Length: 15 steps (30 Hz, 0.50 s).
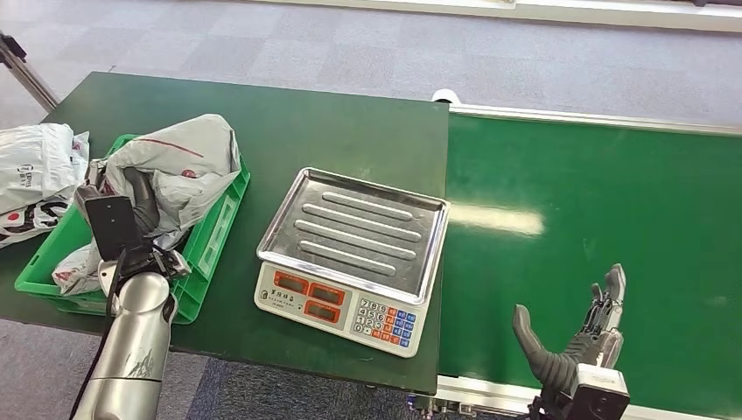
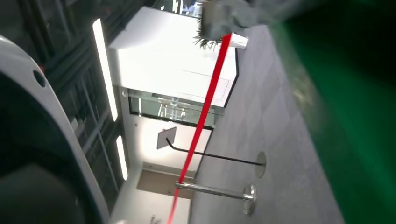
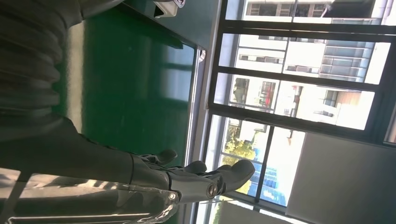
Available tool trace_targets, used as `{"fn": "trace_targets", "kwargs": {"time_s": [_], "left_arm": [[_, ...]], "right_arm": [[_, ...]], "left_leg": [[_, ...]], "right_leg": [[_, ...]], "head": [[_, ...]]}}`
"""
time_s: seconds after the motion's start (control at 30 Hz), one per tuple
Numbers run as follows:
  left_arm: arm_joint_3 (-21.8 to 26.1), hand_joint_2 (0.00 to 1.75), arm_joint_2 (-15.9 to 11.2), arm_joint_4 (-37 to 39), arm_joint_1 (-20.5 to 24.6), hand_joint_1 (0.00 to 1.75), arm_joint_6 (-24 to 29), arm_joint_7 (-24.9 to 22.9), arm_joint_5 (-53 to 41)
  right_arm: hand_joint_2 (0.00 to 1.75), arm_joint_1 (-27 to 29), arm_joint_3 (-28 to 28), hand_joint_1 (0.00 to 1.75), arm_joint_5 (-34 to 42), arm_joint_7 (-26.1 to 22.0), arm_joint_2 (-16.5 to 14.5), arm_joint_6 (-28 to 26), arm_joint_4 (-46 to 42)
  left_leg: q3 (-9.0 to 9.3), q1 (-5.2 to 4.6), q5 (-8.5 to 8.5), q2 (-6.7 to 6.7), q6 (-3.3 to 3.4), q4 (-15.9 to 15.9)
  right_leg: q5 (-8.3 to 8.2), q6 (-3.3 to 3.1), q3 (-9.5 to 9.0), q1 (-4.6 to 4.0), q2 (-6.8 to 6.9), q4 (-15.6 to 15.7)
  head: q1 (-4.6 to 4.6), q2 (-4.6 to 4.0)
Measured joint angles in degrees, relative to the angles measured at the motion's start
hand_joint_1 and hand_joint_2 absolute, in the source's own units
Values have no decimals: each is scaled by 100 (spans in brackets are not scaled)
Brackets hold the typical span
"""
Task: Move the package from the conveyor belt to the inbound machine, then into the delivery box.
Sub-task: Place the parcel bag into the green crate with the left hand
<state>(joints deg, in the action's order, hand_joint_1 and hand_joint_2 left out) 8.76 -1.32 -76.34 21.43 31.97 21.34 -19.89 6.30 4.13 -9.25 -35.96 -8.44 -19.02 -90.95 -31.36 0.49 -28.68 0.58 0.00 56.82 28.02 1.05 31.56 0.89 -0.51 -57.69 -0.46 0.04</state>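
While gripped over the green crate [image 1: 214, 241], package [image 1: 179, 166] in left hand [image 1: 140, 206].

Grey carpet-tile floor [image 1: 350, 44], dark green table [image 1: 289, 131], tall sunlit windows [image 3: 299, 93], red barrier belt [image 2: 205, 107] on chrome posts

Package [image 1: 179, 166] in box [image 1: 214, 232] under left hand [image 1: 140, 206], scale [image 1: 354, 254] on table [image 1: 289, 131] right of it, belt [image 1: 595, 201] beyond right hand [image 1: 582, 337], more bags [image 1: 35, 171] left of box.
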Motion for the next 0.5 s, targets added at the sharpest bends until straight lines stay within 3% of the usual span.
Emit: {"fn": "trace_targets", "kwargs": {"time_s": [0.1, 0.13, 0.23, 0.27, 0.5], "left_arm": [[240, 175, -138, 533, 195, 175, 324, -194, -376], [350, 175, -188, 746, 268, 144, 391, -200, -435], [687, 175, -276, 1257, 421, 13, 446, -168, -468], [779, 175, -285, 1367, 453, 0, 437, -159, -454], [1052, 175, -258, 1511, 499, 0, 125, -14, -77]], "right_arm": [[175, -16, 0, 0, 0, 13, -25, -4, 44], [175, -24, 1, 0, 0, 16, -33, -10, 64], [175, -39, 7, 0, 0, 19, -44, -32, 121], [175, -44, 10, 0, 0, 25, -45, -35, 138], [175, -112, 63, 0, -1, 119, -48, -37, 283]], "left_leg": [[2, 0, 0, 0, 0, 0], [3, 1, 1, 0, -1, 0], [4, 6, 2, 0, -4, 0], [4, 7, 3, 1, -5, 0], [5, 6, 3, 2, -5, 0]], "right_leg": [[0, 0, 0, 0, -1, 0], [-1, 0, 0, -1, -1, 0], [-1, -1, 0, -7, -1, -1], [-1, -1, -1, -7, 0, -2], [-1, -1, -4, -7, 0, -2]], "head": [[0, 0], [-1, 0], [-1, 0], [-1, 0], [0, 0]]}}
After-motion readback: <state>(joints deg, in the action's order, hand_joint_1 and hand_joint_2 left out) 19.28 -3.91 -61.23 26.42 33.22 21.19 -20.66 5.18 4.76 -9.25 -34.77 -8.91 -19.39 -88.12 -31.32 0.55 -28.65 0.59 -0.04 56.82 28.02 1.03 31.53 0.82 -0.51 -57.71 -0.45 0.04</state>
